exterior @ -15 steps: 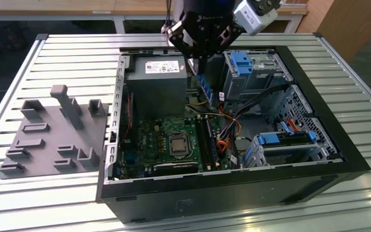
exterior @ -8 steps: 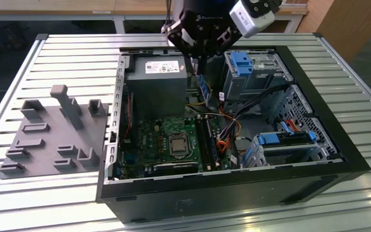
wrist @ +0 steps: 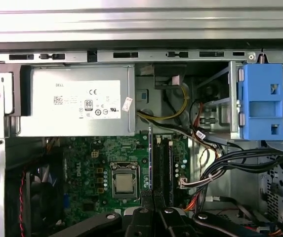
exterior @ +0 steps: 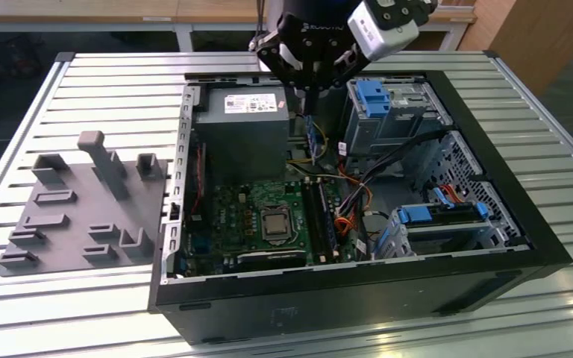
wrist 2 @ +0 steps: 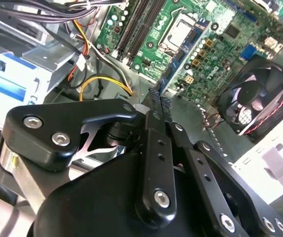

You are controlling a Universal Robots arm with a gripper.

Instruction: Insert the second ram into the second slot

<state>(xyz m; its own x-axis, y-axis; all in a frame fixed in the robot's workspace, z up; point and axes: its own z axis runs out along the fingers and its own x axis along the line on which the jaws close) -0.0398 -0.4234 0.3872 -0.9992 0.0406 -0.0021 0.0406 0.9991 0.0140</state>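
The open computer case [exterior: 366,298] is seen obliquely from above in the exterior view; its motherboard [wrist: 84,150], shared by all views, is viewed closely in both wrist views

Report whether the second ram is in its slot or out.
Out: the gripper holds the second ram above the motherboard.

Finishes: case [exterior: 366,306] on counter [exterior: 107,82]
Counter is showing ribbed bare metal with a dull sheen; case is reading as matt black painted metal; power supply [wrist: 32,123] is showing grey sheet metal under a white paper label [wrist: 84,100]; claw [wrist 2: 157,101] links are gleaming smooth black; second ram [wrist 2: 183,54] is showing blue circuit board; drive caddy [wrist: 262,101] is looking like blue plastic.
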